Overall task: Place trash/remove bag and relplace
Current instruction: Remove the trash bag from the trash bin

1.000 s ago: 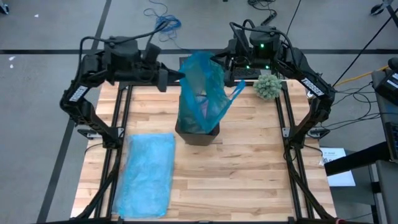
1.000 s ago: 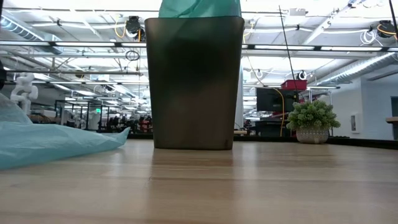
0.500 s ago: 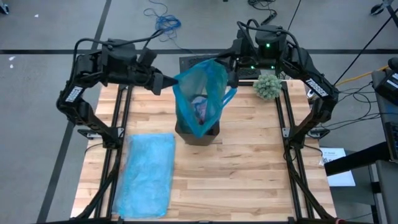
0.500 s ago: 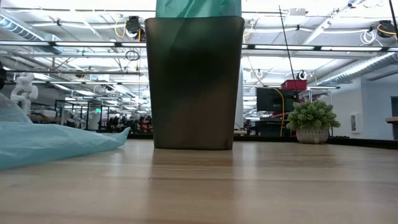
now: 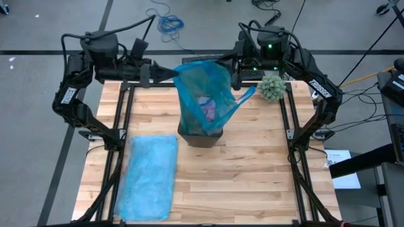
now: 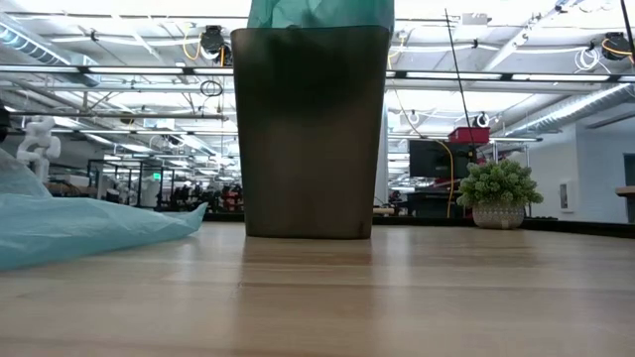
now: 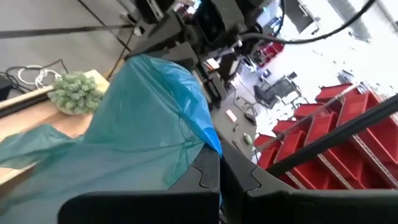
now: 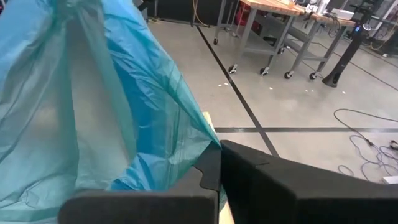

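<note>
From above, the translucent blue plastic bag (image 5: 203, 94) stands in the dark square plastic bin (image 5: 201, 135) at the middle of the pale wooden worktop (image 5: 252, 170), its mouth stretched between the left gripper (image 5: 172, 74) and the right gripper (image 5: 235, 74) just behind the bin. Trash (image 5: 206, 106) — pinkish and pale scraps — shows inside the bag. A second flat blue bag (image 5: 150, 178) lies in front of the bin, to its left; a potted grey-green plant (image 5: 273, 87) sits behind it, to its right.

At worktop level the bin (image 6: 310, 129) is upright, bag rim (image 6: 319, 12) rising above it.

Left wrist: fingers together, pinching the bag's edge (image 7: 161, 124).

Right wrist: fingers clamped on the opposite edge (image 8: 112, 112).

The lift should go well if both arms rise evenly — keeping the mouth taut so nothing spills and the bin stays put
</note>
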Controlling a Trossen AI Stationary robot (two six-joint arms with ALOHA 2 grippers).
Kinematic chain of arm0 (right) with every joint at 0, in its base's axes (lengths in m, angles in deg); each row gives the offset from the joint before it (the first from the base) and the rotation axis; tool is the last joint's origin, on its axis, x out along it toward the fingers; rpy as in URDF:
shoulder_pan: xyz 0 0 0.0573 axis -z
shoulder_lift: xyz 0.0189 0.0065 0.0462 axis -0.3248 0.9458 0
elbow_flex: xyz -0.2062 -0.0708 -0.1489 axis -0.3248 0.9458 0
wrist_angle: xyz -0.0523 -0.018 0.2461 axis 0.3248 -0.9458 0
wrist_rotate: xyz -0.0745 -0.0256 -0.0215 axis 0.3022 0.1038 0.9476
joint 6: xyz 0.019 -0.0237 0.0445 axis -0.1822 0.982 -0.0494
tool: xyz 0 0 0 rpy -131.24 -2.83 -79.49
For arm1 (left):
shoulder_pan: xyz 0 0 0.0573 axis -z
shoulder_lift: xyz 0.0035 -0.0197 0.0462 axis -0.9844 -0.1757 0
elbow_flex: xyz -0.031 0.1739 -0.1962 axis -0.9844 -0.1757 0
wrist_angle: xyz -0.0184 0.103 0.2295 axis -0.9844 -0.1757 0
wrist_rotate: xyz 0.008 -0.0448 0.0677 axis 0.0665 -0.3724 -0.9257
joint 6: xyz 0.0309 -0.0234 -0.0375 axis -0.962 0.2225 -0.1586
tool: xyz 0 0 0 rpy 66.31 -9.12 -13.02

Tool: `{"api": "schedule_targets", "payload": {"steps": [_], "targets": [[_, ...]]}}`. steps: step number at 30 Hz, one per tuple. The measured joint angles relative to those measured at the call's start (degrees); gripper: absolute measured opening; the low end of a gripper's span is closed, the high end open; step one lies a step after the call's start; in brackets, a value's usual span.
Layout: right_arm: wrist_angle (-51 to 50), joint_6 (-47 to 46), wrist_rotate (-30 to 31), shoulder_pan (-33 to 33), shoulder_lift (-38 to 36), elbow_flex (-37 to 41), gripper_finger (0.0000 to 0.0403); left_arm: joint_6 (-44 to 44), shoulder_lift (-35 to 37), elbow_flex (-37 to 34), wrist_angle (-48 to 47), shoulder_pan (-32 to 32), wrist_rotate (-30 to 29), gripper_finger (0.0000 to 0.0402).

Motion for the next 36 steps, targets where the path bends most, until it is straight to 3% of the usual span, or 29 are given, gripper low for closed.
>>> {"api": "schedule_targets", "payload": {"steps": [9,22,29,36], "targets": [[0.73,-1.12,0.44,0.04,0.02,0.00,0.0013,-1.32,-0.56,0.00,-3.76,0.07,0.59,0.0000],[1.66,-0.04,0.20,-2.64,0.02,0.00,0.0147,-1.68,-1.06,0.00,-6.22,0.07,0.39,0.0000],[2.27,-0.26,0.17,-2.78,0.02,0.00,0.0186,-4.61,-1.06,0.00,-5.86,0.29,2.80,0.0001],[3.95,-0.24,0.11,-2.78,0.02,0.00,0.0190,-6.14,-1.08,0.00,-3.66,1.52,4.36,0.0064]]}}
